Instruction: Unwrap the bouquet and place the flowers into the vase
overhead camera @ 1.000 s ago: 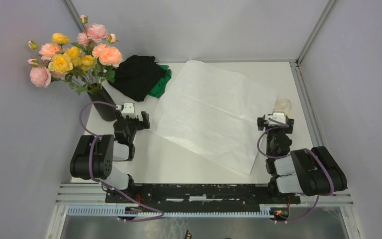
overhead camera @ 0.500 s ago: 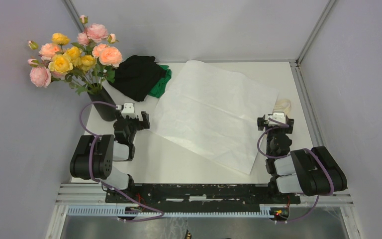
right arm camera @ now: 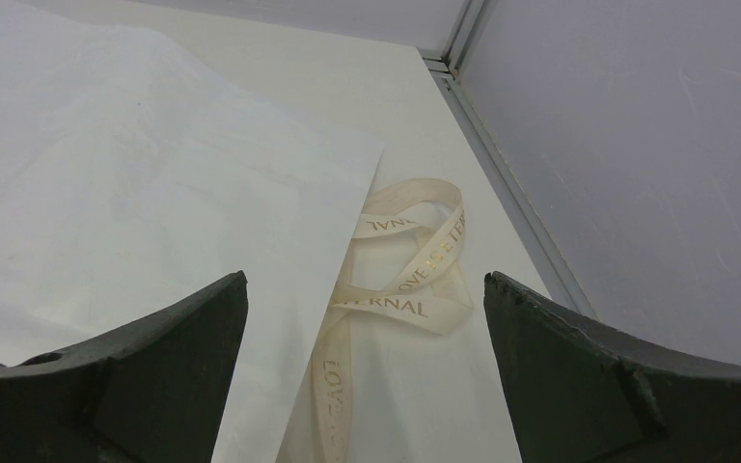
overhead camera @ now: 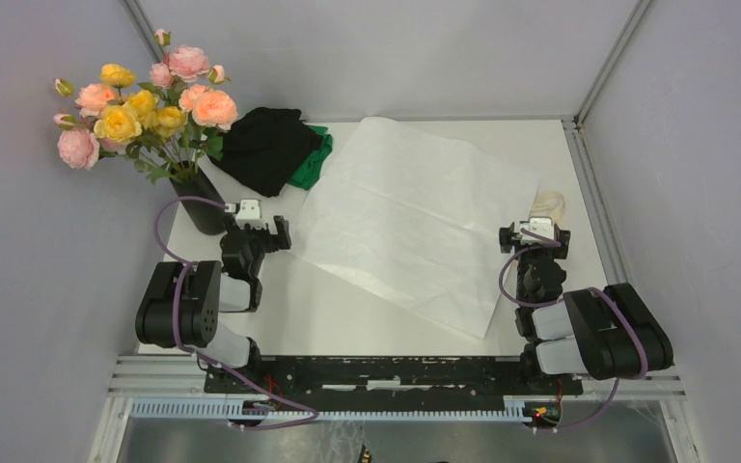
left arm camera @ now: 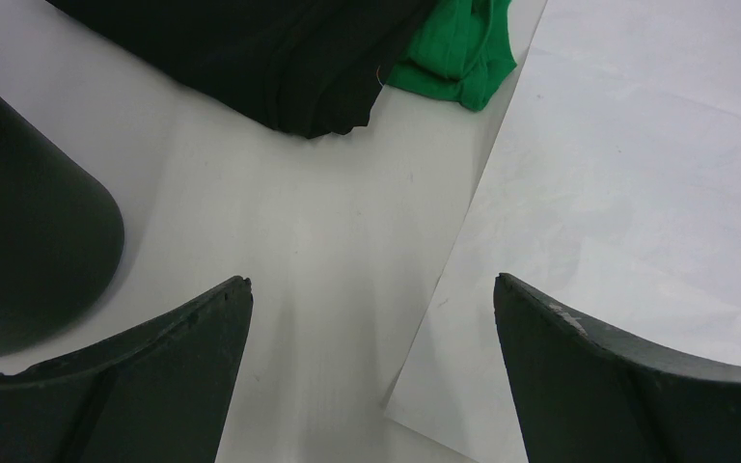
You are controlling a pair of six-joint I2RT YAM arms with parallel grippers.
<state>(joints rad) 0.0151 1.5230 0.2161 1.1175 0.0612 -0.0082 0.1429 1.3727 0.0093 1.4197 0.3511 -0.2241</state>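
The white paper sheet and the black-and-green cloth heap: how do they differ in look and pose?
The paper sheet is white and spread flat; the cloth heap is black and green and bunched up. The paper sheet covers much more of the table than the cloth heap. Both rest on it.

Pink, peach and yellow roses [overhead camera: 145,101] stand upright in the matte black vase [overhead camera: 205,207] at the tabletop's [overhead camera: 347,309] left edge. The white paper sheet [overhead camera: 415,222] lies spread flat. The cream ribbon [right arm camera: 405,260] lies looped at its right edge.
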